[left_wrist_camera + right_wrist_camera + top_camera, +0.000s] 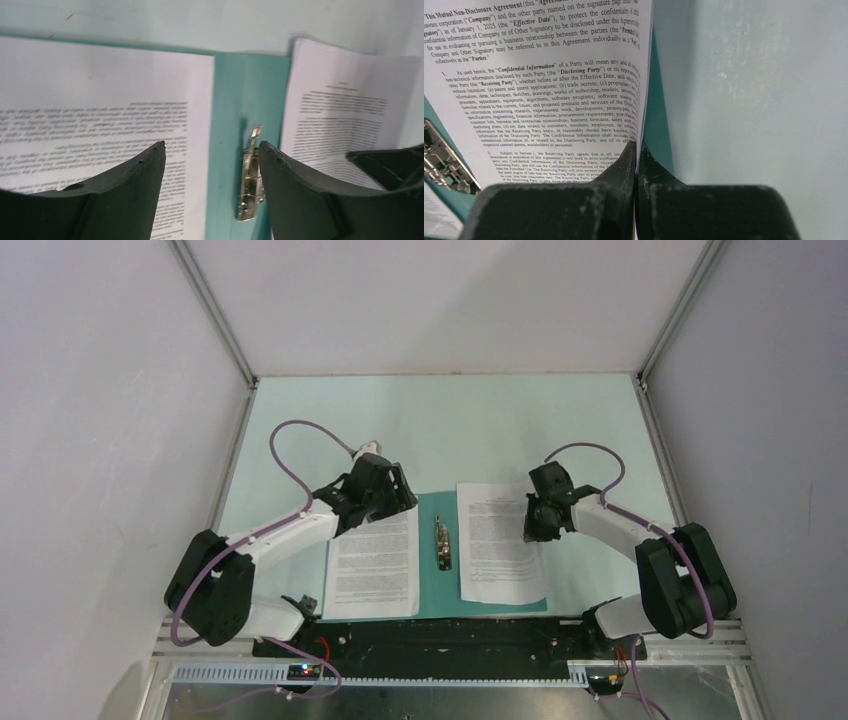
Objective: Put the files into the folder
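The teal folder (437,508) lies open on the table, its metal clip (441,545) along the spine. One file (375,570) lies on the left cover and the other file (495,550) on the right cover. My left gripper (212,145) hangs open with nothing in it, above the left file (100,90) and the spine, near the clip (250,185). My right gripper (636,144) is shut on the right edge of the right file (539,75), which lifts slightly off the folder (656,115).
White walls enclose the pale mint tabletop (450,420) at the back and sides. Both arm bases stand on the black rail at the near edge (440,645). Purple cables loop above each arm.
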